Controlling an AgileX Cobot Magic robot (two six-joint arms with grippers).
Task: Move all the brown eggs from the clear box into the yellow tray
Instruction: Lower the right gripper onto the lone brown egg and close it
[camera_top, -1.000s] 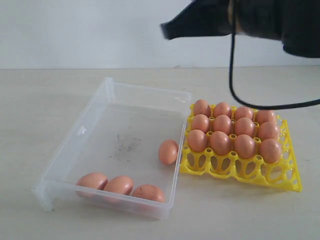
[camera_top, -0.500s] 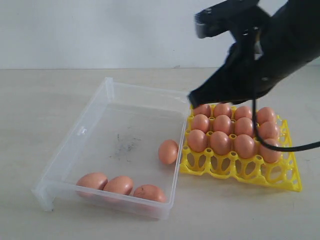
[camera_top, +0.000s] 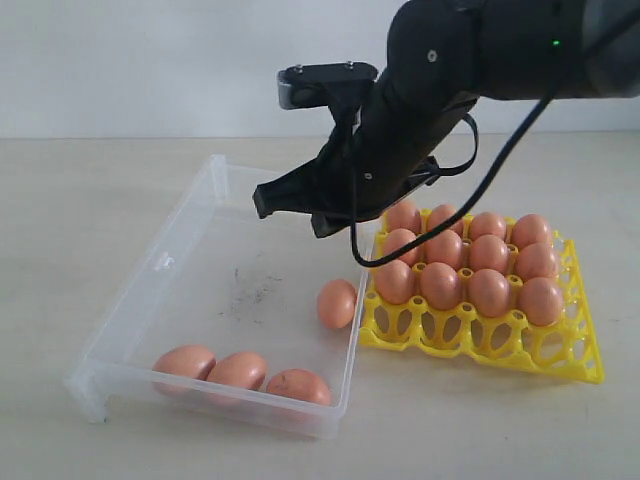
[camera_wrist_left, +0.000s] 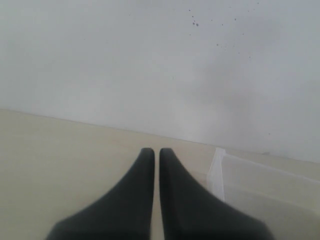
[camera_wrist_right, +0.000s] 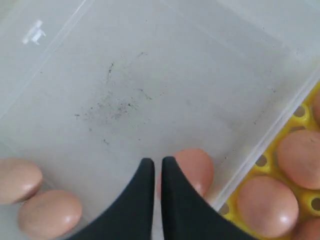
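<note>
Egg transfer under way: the right gripper (camera_wrist_right: 157, 162), jaws pressed together and holding nothing, hangs above the clear box (camera_top: 140, 300) on a pale table (camera_top: 70, 190), its black arm (camera_top: 470, 50) reaching in over the yellow tray (camera_top: 565, 352). Seen from the wrist, its tips partly hide a lone egg (camera_top: 337, 303), which rests on the box floor just beside the wall nearest the tray. Twelve brown eggs (camera_top: 443, 283) fill three rows of the tray, and the front row of cups is unfilled. Three more lie in a row along the box's near wall. Dark scuff marks (camera_wrist_right: 107, 107) speckle the middle of the box floor. The left gripper (camera_wrist_left: 156, 151), seen only from its own wrist camera, is likewise pressed together and empty. It points across open table, with a corner of the box just ahead and a white wall (camera_wrist_left: 150, 60) beyond.
</note>
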